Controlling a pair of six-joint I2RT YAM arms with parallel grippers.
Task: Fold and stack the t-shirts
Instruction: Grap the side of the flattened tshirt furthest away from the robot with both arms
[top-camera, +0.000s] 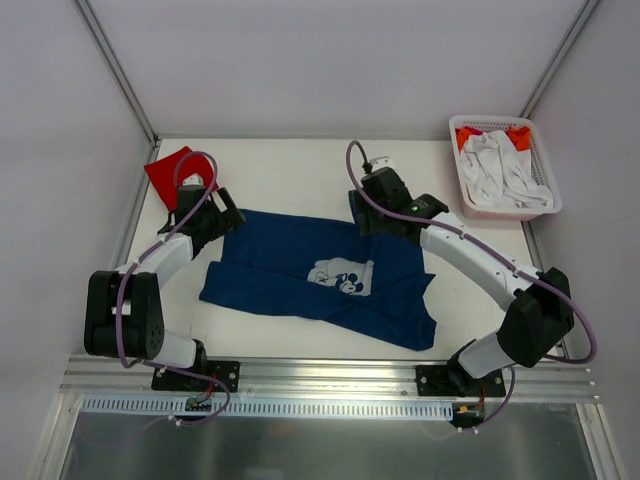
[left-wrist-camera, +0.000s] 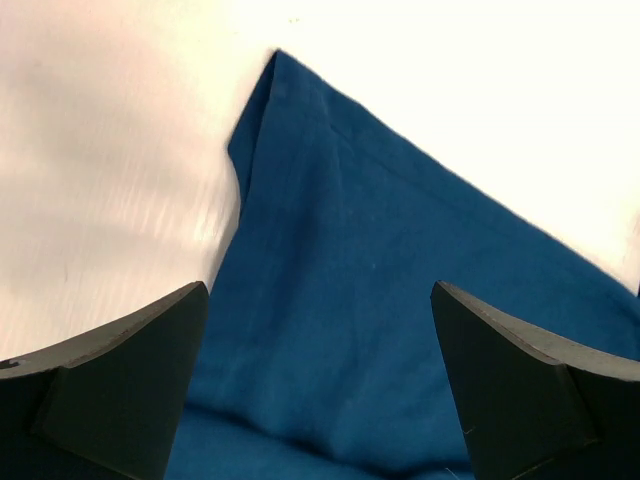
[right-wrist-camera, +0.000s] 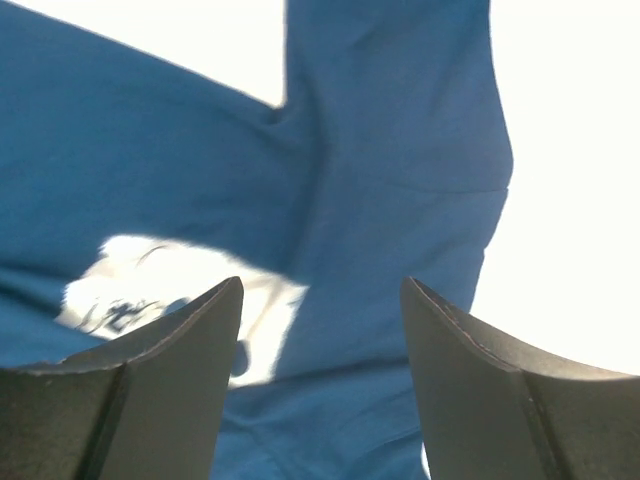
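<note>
A navy blue t-shirt (top-camera: 300, 260) lies spread across the middle of the table, its pale cartoon print (top-camera: 341, 275) facing up. A folded red t-shirt (top-camera: 170, 172) sits at the back left corner. My left gripper (top-camera: 222, 224) hovers open over the navy shirt's left upper corner. In the left wrist view the left gripper (left-wrist-camera: 318, 300) frames a folded navy flap (left-wrist-camera: 380, 260), with nothing between the fingers. My right gripper (top-camera: 368, 218) stands open over the shirt's upper right part. In the right wrist view the right gripper (right-wrist-camera: 322, 290) is above navy cloth (right-wrist-camera: 400, 130), beside the print (right-wrist-camera: 160, 275).
A white slatted basket (top-camera: 510, 211) stands at the back right, holding white cloth (top-camera: 498, 170) and orange-red pieces (top-camera: 520, 136). Metal frame posts rise at both back corners. The arm bases are bolted to a rail (top-camera: 320, 375) at the near edge.
</note>
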